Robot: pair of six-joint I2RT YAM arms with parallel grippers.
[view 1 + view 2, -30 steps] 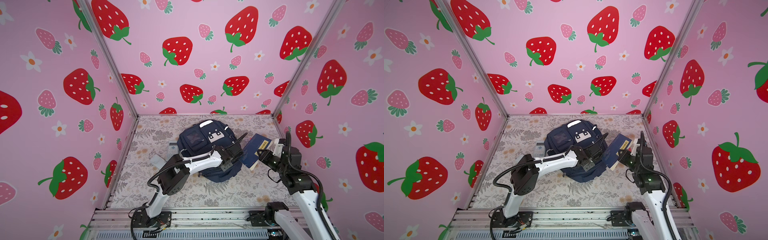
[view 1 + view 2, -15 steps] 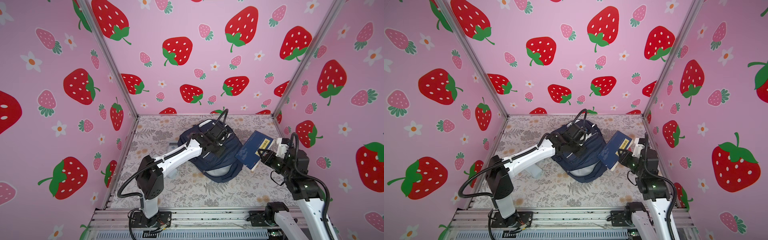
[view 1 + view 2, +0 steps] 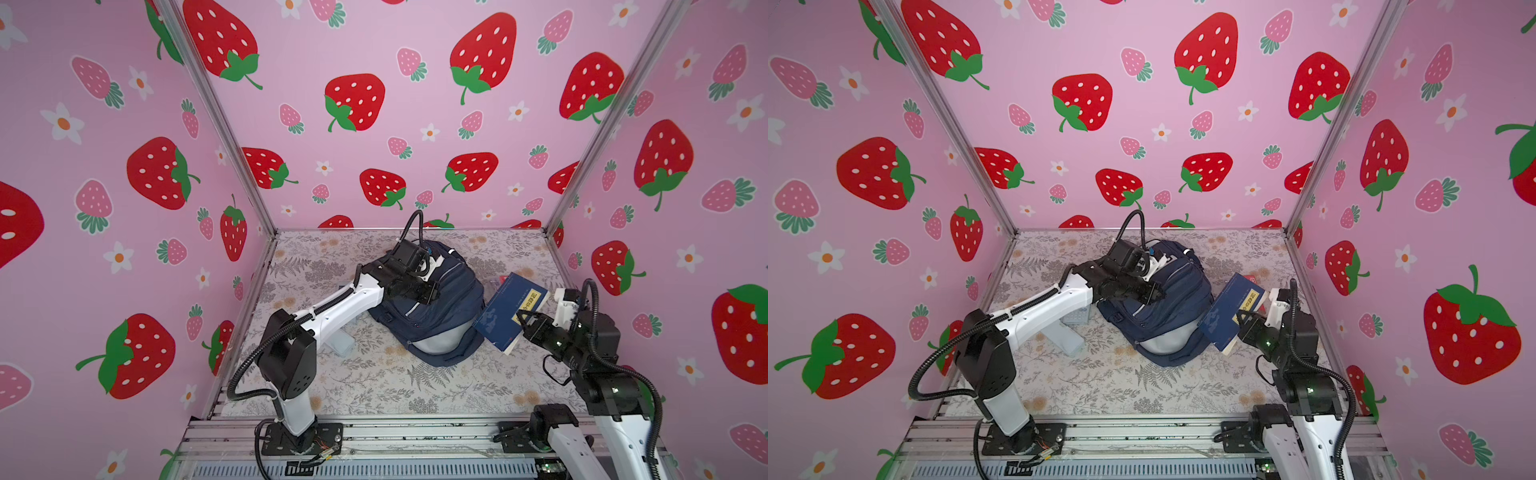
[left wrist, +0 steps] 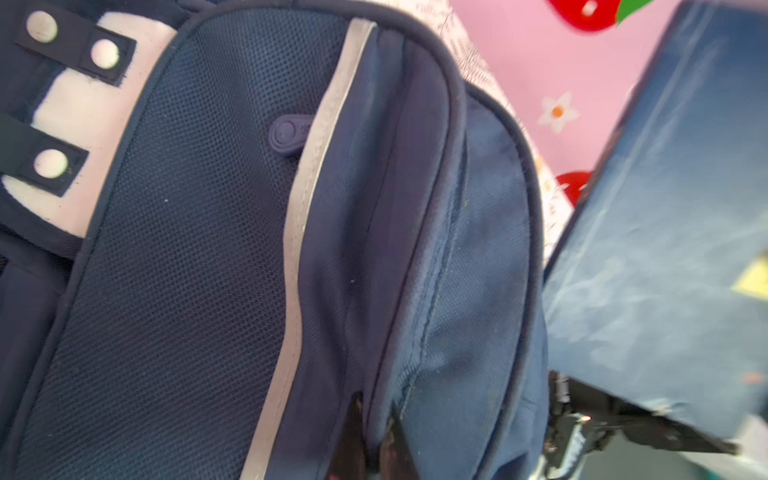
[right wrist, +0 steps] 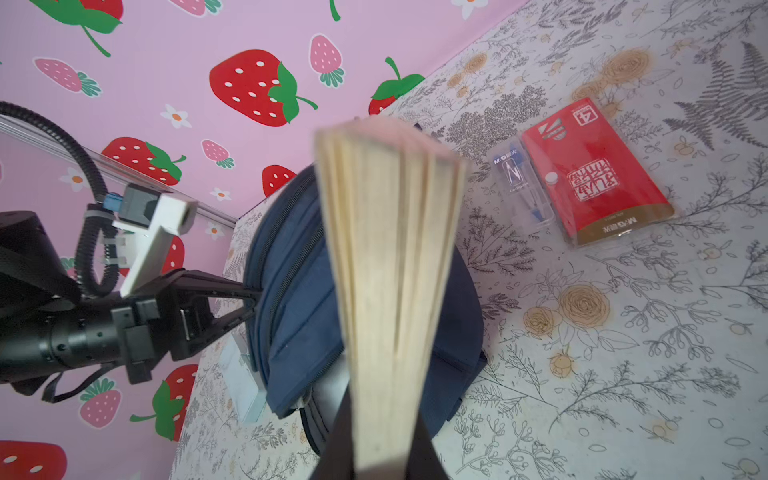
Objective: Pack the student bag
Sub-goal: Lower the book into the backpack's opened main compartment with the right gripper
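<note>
The left hand (image 3: 432,292) is clenched on the large navy-blue fabric student bag (image 3: 451,320) mid-bench (image 3: 374,384); the right hand (image 3: 522,322) grasps a thick blue book (image 3: 503,311) just right of it.

**Strawberry booth**

I see three pink walls (image 3: 395,124) printed with strawberries and daisies, metal posts (image 3: 222,124) at the far corners, a grey floral mat (image 3: 374,386) as floor, rails (image 3: 415,436) along the near edge, even light.

Your left arm (image 3: 345,303) stretched forward, left gripper (image 3: 432,291) pinching the student bag (image 3: 449,316), right arm (image 3: 602,390) folded low, right gripper (image 3: 521,322) clamping the blue book (image 3: 503,309).
</note>
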